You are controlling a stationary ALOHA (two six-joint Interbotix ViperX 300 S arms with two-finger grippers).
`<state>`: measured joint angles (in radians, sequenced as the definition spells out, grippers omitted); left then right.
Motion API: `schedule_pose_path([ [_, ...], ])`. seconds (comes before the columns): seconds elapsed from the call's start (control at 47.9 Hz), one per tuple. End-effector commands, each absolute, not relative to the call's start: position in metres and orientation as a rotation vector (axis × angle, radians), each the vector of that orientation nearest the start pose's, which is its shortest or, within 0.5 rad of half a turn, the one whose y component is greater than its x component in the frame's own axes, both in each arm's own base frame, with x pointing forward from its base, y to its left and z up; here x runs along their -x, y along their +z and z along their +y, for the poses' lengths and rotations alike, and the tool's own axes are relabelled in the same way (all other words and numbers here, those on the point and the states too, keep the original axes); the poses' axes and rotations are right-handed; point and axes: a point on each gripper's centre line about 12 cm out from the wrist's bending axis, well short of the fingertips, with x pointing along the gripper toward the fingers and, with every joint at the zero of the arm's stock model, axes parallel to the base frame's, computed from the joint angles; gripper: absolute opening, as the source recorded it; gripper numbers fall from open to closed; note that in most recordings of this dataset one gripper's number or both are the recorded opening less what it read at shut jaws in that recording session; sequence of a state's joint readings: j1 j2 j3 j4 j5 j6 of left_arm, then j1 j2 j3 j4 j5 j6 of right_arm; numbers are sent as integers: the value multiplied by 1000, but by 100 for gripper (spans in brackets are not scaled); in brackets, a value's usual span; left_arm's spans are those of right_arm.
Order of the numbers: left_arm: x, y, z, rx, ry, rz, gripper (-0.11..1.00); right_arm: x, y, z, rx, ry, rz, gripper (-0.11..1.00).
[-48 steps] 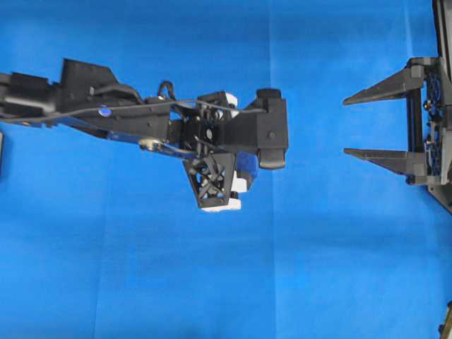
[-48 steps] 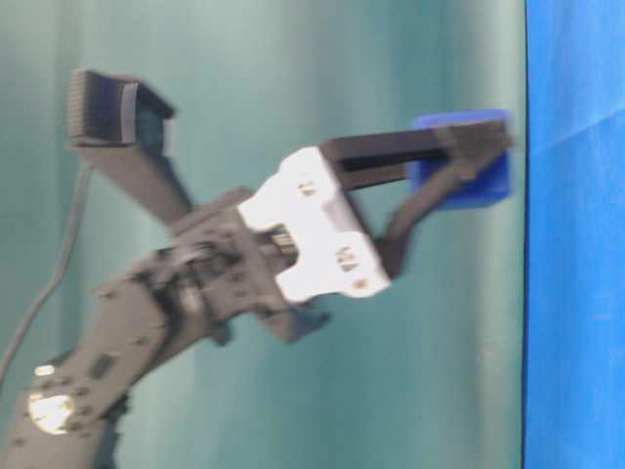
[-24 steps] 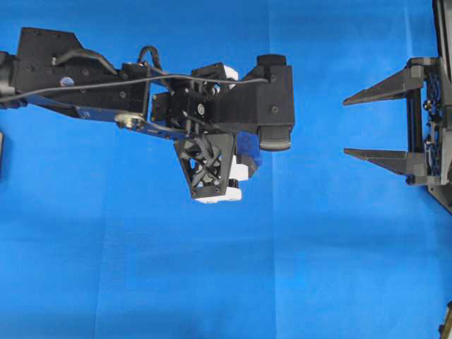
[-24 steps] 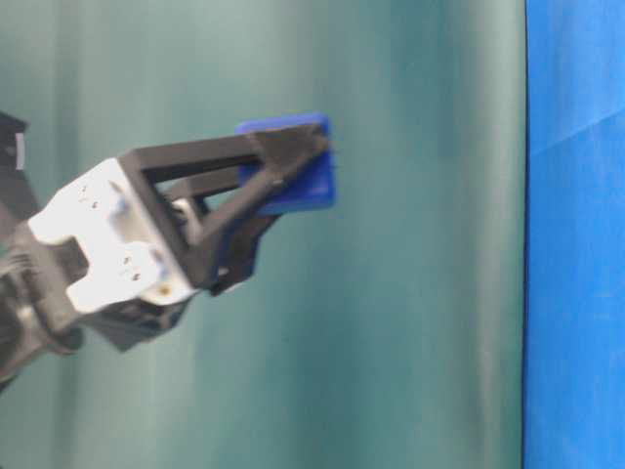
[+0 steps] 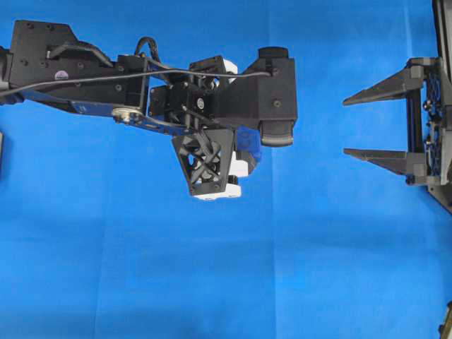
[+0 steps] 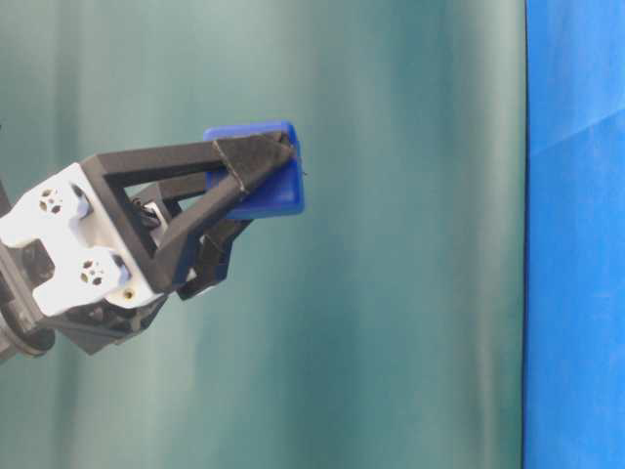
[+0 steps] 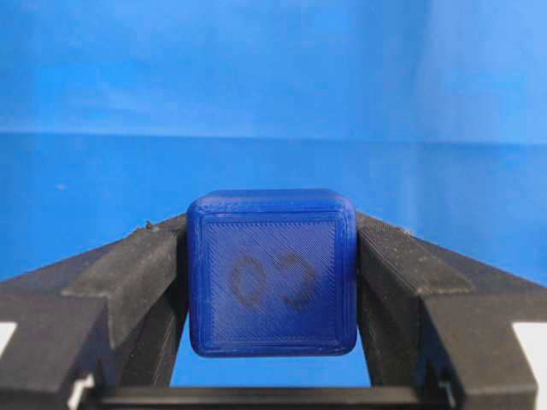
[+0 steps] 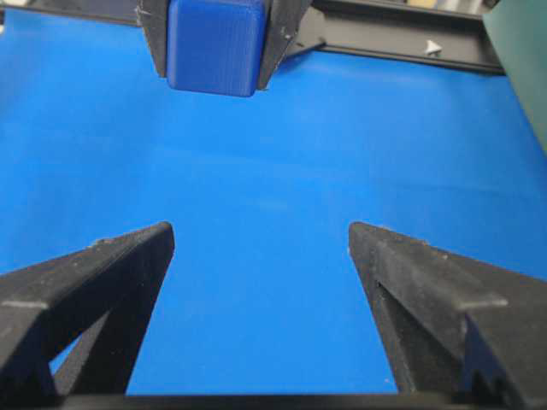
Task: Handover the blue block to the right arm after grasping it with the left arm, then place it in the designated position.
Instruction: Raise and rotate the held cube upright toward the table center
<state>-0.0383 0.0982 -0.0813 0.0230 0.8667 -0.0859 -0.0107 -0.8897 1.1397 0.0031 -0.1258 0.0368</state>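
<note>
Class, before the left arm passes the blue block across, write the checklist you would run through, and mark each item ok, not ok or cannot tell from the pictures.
1. Blue block clamped between the left gripper fingers: ok, a finger presses each side.
2. Block lifted clear of the blue cloth: ok, the table-level view shows it in the air.
3. Right gripper open to receive: ok, jaws wide apart and empty.
4. Block lined up with the right gripper's gap: cannot tell; in the right wrist view it sits up and left of centre.
5. Free block surface for the right fingers: ok, its tip end protrudes.
</note>
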Motion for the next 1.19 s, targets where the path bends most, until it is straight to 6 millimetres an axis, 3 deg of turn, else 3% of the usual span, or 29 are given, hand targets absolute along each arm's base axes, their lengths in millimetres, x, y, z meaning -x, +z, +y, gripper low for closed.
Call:
schedule_pose_path([
  [0.0,-458,349,-14,44,14,820,49,-215,285,-3,-39,-16,95,97],
  [1.169,-460,351,-14,44,13,799,49,-216,285,-3,-39,-16,96,97],
])
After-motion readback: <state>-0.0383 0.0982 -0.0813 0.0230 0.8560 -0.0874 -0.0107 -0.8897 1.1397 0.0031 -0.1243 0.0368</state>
